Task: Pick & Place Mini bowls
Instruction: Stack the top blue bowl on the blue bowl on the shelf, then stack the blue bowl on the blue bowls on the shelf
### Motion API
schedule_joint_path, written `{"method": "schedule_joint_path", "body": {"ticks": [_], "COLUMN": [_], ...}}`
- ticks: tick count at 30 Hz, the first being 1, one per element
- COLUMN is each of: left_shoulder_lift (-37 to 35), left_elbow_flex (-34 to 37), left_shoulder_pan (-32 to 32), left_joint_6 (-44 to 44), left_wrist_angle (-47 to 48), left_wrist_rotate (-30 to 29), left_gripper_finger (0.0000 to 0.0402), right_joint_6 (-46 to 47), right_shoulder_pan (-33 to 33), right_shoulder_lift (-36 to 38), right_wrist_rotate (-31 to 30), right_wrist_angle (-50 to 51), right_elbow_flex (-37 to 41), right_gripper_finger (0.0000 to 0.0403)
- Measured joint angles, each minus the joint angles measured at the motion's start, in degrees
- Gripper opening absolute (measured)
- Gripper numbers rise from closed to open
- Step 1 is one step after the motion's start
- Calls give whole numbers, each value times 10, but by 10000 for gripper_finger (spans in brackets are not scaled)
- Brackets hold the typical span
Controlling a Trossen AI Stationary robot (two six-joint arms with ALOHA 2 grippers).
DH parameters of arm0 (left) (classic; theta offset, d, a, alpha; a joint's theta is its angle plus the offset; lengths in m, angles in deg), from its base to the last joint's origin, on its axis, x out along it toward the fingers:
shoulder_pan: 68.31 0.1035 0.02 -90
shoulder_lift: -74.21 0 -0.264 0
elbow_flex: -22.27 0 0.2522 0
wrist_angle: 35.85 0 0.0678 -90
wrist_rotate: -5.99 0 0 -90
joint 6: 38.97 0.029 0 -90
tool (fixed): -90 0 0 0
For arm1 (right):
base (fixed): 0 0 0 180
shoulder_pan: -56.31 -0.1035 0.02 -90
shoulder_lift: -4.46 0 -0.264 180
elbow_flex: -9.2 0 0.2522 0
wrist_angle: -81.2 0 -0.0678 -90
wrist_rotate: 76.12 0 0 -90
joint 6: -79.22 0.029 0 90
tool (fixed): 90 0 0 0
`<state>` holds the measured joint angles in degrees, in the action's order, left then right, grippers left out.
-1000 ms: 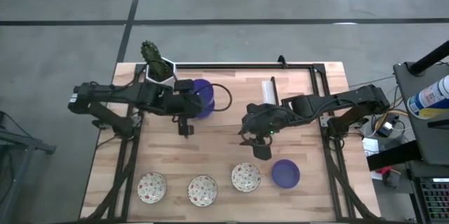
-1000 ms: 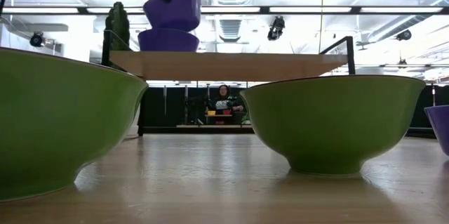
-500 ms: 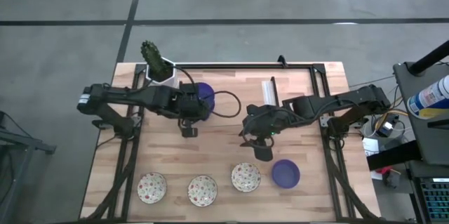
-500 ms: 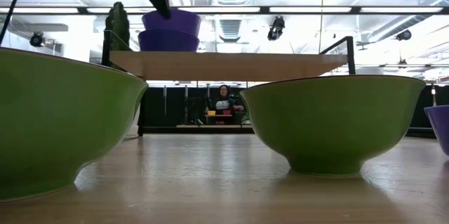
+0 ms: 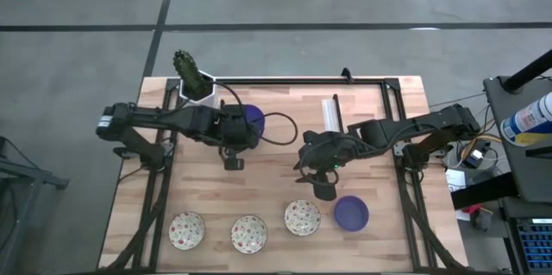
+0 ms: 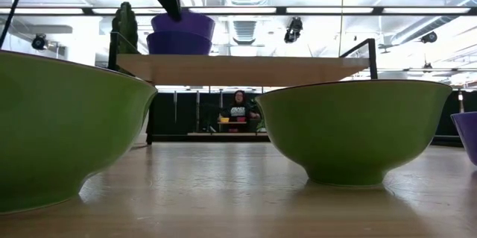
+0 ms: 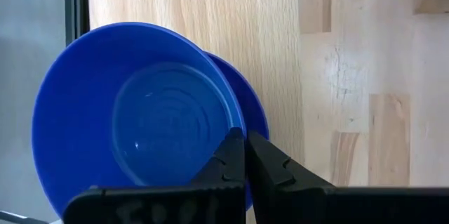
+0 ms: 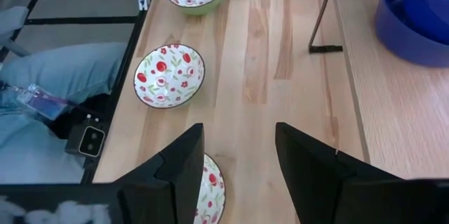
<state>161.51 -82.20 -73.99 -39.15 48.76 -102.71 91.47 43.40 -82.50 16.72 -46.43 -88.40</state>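
Two blue mini bowls are stacked at the table's far left. The upper blue bowl (image 7: 133, 119) (image 5: 252, 117) (image 6: 183, 22) rests inside the lower blue bowl (image 7: 254, 115) (image 6: 179, 42), set off to one side of it. My left gripper (image 7: 245, 155) (image 6: 173, 5) is shut on the upper bowl. Three speckled mini bowls (image 5: 187, 229) (image 5: 248, 233) (image 5: 303, 216) and one more blue bowl (image 5: 351, 213) stand in a row near the front edge. My right gripper (image 8: 238, 136) hangs open above the row's right part and touches nothing. My left gripper pinches the upper blue bowl's rim (image 7: 240, 134) on the side toward the table's near left. One finger (image 7: 226, 162) is over the bowl's inside and the other (image 7: 270, 164) is outside it. The fingers slant down from the table's left. The bowl's underside sits in the lower blue bowl.
A white pot with a green cactus (image 5: 193, 79) stands at the far left corner, close to the blue stack. A black frame (image 5: 302, 80) runs along the far edge. In the low view the speckled bowls' green outsides (image 6: 59, 133) (image 6: 356, 130) fill the foreground. A person (image 6: 238, 111) sits far behind.
My left gripper has sunk with the upper blue bowl and stayed shut on it. A second ago the bowl hung tilted, clear above the lower blue bowl. Now it sits down inside that bowl and is nearly level.
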Motion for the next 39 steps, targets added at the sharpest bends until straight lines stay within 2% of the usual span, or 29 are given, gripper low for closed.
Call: {"method": "schedule_joint_path", "body": {"ticks": [15, 18, 28, 35, 39], "left_shoulder_lift": [8, 10, 6, 5, 0], "left_elbow_flex": [1, 1, -5, -37, -47], "left_shoulder_pan": [0, 0, 0, -2, -8], "left_joint_6": [-30, -30, -35, -42, -58], "left_wrist_angle": [12, 12, 9, 10, -22], "left_wrist_rotate": [17, 17, 10, 8, 26], "left_gripper_finger": [2, 19, 115, 125, 126], "right_joint_6": [2, 2, 4, 21, 42], "right_shoulder_pan": [-2, -2, -4, -14, -30], "right_shoulder_lift": [0, 0, 0, 0, 1], "right_wrist_rotate": [0, 0, 0, 4, 7], "right_wrist_angle": [0, 0, 0, 25, 51], "right_elbow_flex": [1, 1, 2, 2, 2], "right_gripper_finger": [168, 170, 171, 166, 169]}}
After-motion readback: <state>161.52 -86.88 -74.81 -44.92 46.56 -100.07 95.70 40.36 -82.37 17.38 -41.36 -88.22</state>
